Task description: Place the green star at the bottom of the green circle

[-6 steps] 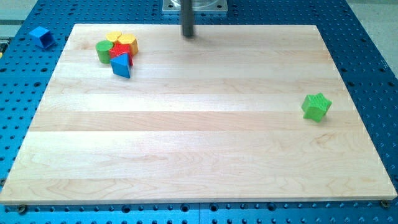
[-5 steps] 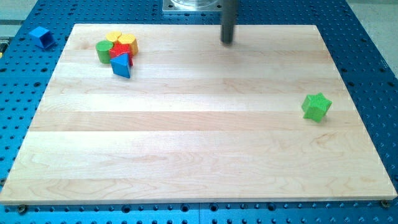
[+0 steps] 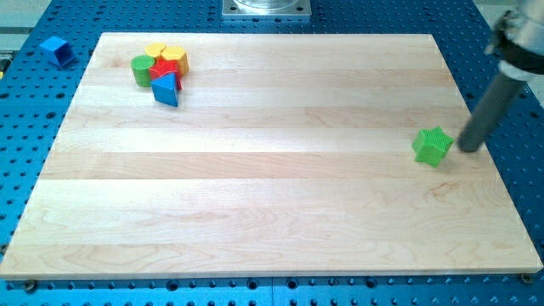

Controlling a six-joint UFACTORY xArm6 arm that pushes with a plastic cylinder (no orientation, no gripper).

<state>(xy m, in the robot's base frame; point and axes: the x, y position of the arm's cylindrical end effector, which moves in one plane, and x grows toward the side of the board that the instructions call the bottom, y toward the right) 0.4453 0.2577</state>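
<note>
The green star [image 3: 432, 145] lies on the wooden board [image 3: 272, 204] at the view's right. My tip [image 3: 469, 148] stands just to the right of the star, a small gap apart from it. The green circle [image 3: 141, 70] sits far off at the view's top left, in a tight cluster of blocks.
The cluster holds a yellow block [image 3: 155, 53], a yellow hexagon [image 3: 172, 59], a red block [image 3: 161, 70] and a blue triangle [image 3: 167, 89] below the red one. A blue cube [image 3: 56, 49] lies off the board at the top left.
My tip has swept from the top middle of the board across to the right side, ending beside the green star. No block has moved.
</note>
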